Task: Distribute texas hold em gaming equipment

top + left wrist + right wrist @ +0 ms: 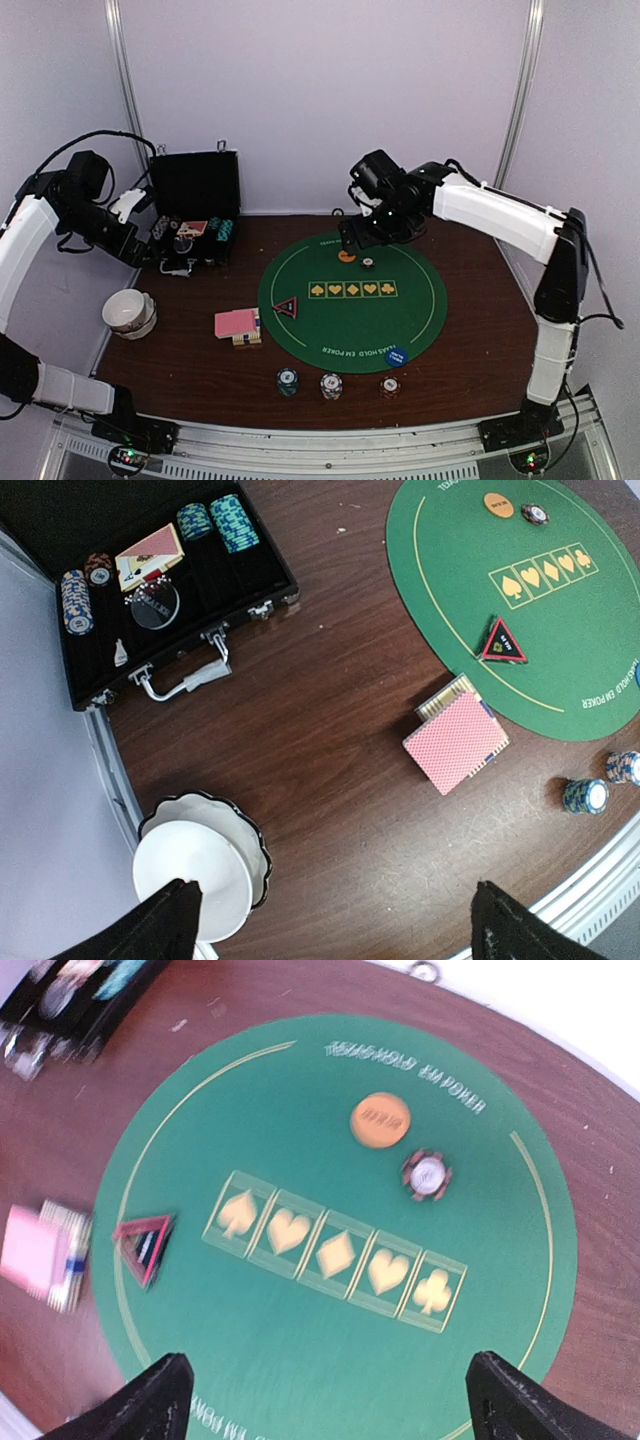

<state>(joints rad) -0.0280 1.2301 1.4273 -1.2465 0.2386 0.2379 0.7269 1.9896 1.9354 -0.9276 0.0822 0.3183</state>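
So the right hand (330, 1400) hung over the far part of the round green felt mat (330, 325), fingers spread wide and nothing between them. Below it on the felt sat the flat orange disc (346, 257). Just to the right of it and a touch nearer was a small brown-red stripe-edged poker chip (368, 263), close to the disc but not touching it in the right wrist view.

The left hand (335, 925) was wide and empty too, up over the left side of the dark wooden worktop (470, 330). The white scalloped bowl (195, 860) showed right by one of its fingers.

The open black hard case (195, 185) stood at the far left with chips and a few cards inside. The pink-red-backed deck of playing cards (237, 323) lay just off the mat's left edge, and the red-black triangle marker (286, 307) sat just inside that edge. The blue disc (396, 356) was on the mat's near right rim.

Along the near side of the worktop, left to right, stood the teal chip stack (288, 381), the blue-white chip stack (331, 385) and the brown-red chip stack (390, 385).
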